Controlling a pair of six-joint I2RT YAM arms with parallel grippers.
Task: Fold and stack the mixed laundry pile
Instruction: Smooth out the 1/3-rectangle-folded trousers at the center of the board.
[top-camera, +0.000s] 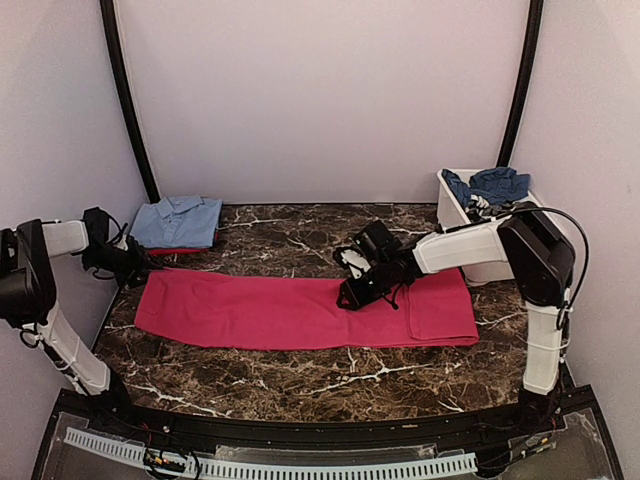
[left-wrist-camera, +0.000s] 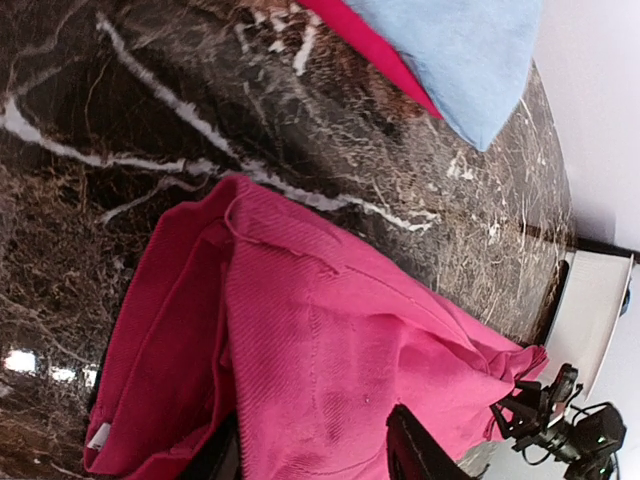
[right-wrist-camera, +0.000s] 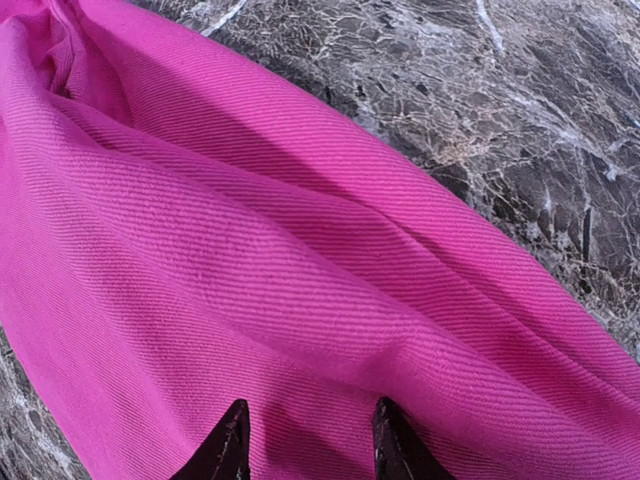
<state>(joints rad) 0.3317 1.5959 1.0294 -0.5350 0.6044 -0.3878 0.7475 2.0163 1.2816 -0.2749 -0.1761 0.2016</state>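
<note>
One long magenta-pink garment (top-camera: 290, 312) lies flat across mid-table, long axis running left to right; left gripper (top-camera: 138, 267) sits at its far-left corner, right gripper (top-camera: 352, 295) on the far edge just right of centre; both look spread, pinching nothing, though cloth partly hides the left's tips.

Light bright, even | glare spots on my glossy dark marble tabletop (left-wrist-camera: 20, 360) | magenta-pink ribbed cloth garment (right-wrist-camera: 250, 250) sharp

Your long garment (top-camera: 300, 312) lies across the surface (top-camera: 300, 240); folded shirt (top-camera: 178, 222) behind its left end, tub (top-camera: 455, 210) behind its right.
</note>
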